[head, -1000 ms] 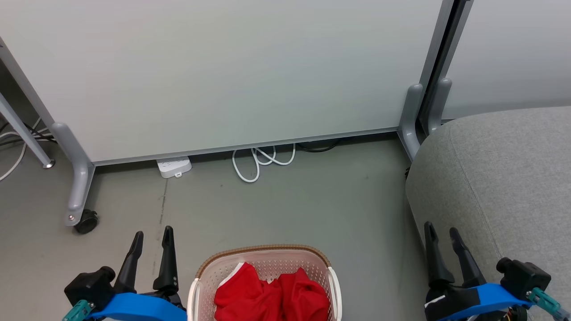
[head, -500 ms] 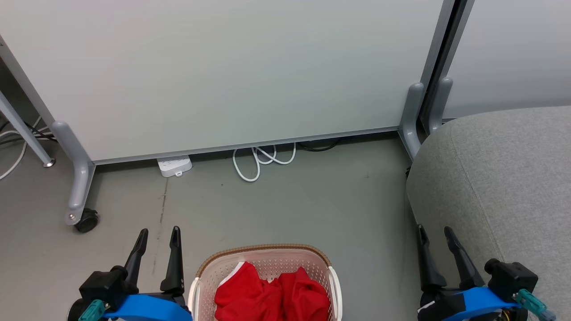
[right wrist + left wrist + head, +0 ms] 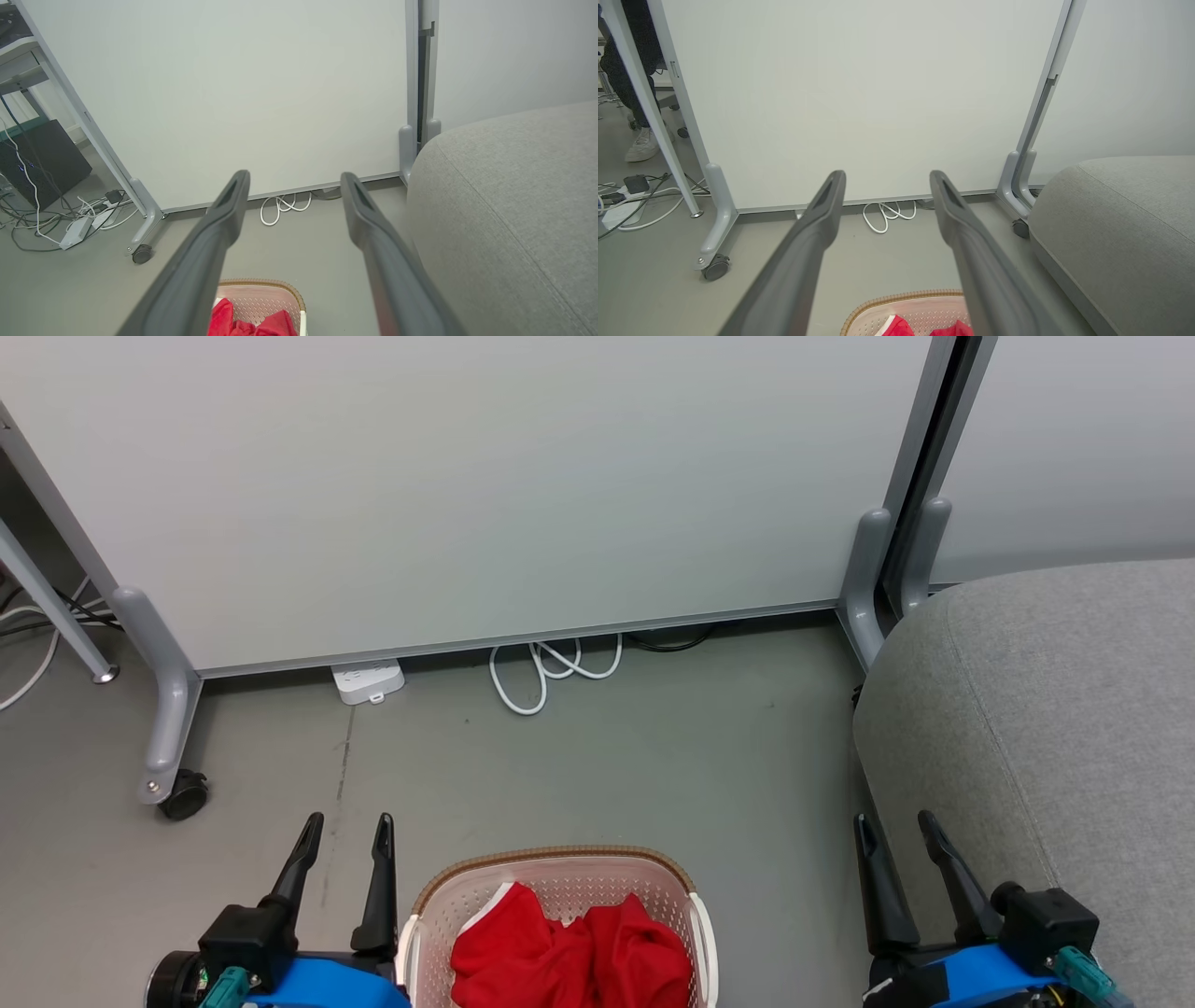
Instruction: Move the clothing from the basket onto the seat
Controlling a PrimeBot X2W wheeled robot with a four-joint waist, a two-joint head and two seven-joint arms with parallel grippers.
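- While the clothing [image 3: 569, 957] lies bunched in the basket [image 3: 551, 852] and no garment is seen on the seat [image 3: 1046, 709], the step in hand is judged to be the approach to a first pick-up.
- Head view: the basket is seen on the floor [image 3: 607, 756] at 6 o'clock, cut by the lower edge. The seat is set at 3 to 4 o'clock, apart from the basket, with a strip of floor between them. The left gripper [image 3: 349, 821] is placed at 7 o'clock, just beside the basket's left handle. The right gripper [image 3: 892, 819] is placed at 5 o'clock, before the seat's near edge. Both pairs of jaws are spread wide and nothing is held.
- Left wrist view: the left gripper [image 3: 886, 175] is pointed at 12 o'clock toward a pale partition [image 3: 859, 93]. Its jaws are released and empty. The basket rim [image 3: 901, 296] and a patch of red clothing [image 3: 889, 326] are seen at 6 o'clock, below the fingers.
- Right wrist view: the jaws of the right gripper [image 3: 295, 175] are likewise parted and untouched by anything. The basket [image 3: 261, 282] is seen at 6 to 7 o'clock and the seat [image 3: 504, 186] at 3 o'clock.
- Next move, as judged: one gripper must be tipped down and lowered into the basket, then closed on a raised fold of cloth.
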